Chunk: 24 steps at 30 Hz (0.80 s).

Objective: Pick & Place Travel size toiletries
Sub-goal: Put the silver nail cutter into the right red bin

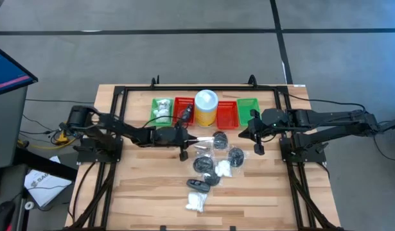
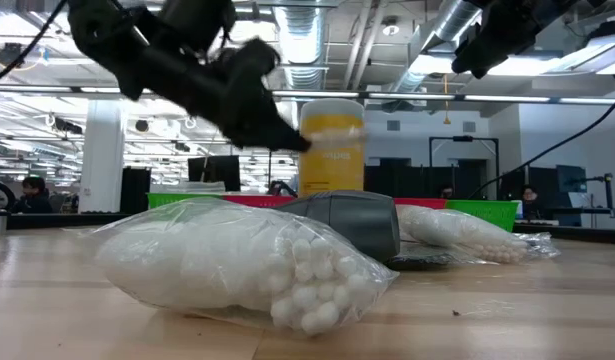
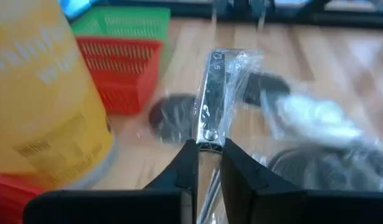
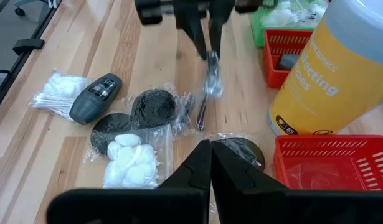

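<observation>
A: Left end effector point(image 3: 208, 163) is pinched tight on a silvery-grey strip in a clear wrapper point(image 3: 211, 93), holding it up off the wooden surface point(image 1: 261, 192). The yellow canister point(image 1: 205, 107) stands just beside it.

B: And the right end effector point(image 4: 210, 163)?

A: Closed on nothing, waiting high over its own side, with a red basket point(image 4: 331, 165) just below and ahead of it.

B: How far along, would you say?

A: Early to middle, by my reading. A white fluffy bundle point(image 1: 162, 108) already lies in the green basket point(image 1: 162, 110) behind the left end effector, and a small dark piece shows in the red one next to it. Plenty remains (most of it, really): dark round discs in clear wrappers point(image 4: 152, 109), a grey-and-black capsule-shaped piece point(image 4: 95, 98), cotton swabs point(image 4: 56, 91) and bagged cotton balls point(image 4: 130, 158) are scattered on the surface below the lifted strip and off to its far side.

B: Textures?

A: The wrappers are crinkly, glossy film; the cotton is soft and lumpy; the discs are flat and matte; the baskets are rigid plastic mesh; the strip is thin, stiff and shiny.
</observation>
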Each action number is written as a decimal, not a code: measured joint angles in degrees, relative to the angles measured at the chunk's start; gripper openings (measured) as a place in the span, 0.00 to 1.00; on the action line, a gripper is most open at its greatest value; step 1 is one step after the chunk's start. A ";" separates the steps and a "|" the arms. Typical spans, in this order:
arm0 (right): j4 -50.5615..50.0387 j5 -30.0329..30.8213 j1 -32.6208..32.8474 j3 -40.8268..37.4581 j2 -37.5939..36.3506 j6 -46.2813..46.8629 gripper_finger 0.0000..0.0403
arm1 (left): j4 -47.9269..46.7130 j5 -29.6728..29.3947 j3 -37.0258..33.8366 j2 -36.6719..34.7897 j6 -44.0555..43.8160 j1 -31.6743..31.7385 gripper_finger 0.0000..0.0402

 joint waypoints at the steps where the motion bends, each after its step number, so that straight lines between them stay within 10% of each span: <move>1: 0.40 0.00 0.02 -0.02 0.02 0.02 0.00 | 0.27 -0.25 0.02 -0.99 0.02 -0.14 0.07; 13: 11.24 0.00 0.06 0.00 0.04 -1.13 0.03 | 1.72 -1.06 0.02 -7.38 -2.52 -0.09 0.07; 24: 14.83 2.20 0.58 0.00 0.04 -3.12 0.41 | 9.04 -1.02 0.02 -7.36 -2.58 -0.07 0.07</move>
